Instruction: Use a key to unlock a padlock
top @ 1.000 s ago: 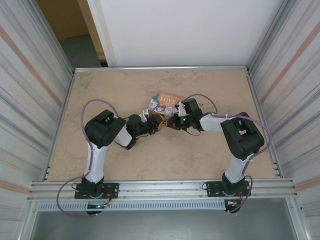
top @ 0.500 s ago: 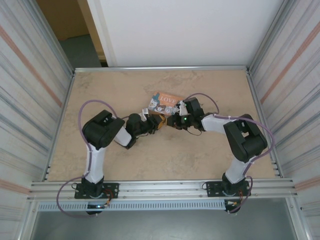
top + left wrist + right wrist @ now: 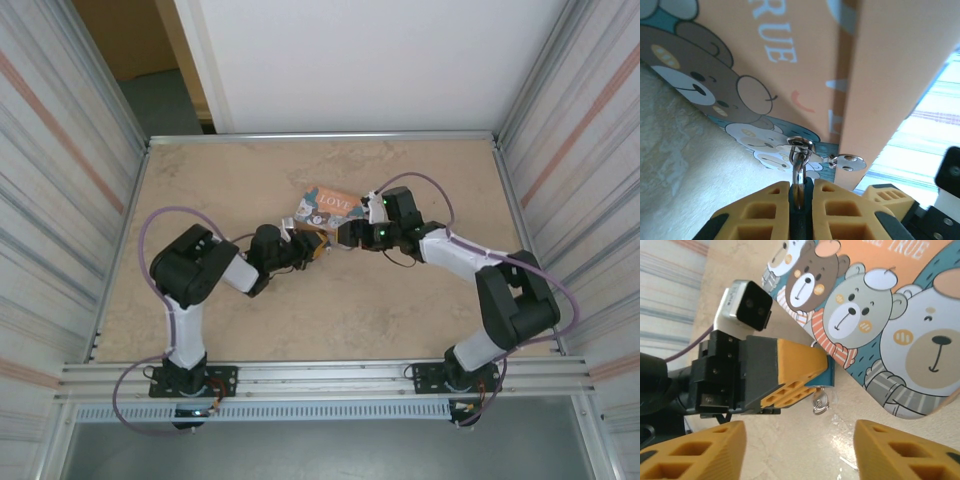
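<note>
Pinching teal padlock (image 3: 799,176), ribbed yellow left hand (image 3: 801,191).

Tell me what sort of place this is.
Probably an enclosed robot test cell: a beige tabletop, striped fabric side walls, and an aluminium mounting rail along the near edge.

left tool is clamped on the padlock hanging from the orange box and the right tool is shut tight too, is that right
Not quite. The left tool is clamped on the padlock hanging from the orange box, but the right tool is open. The right wrist view shows its fingers wide apart with nothing between them.
</note>
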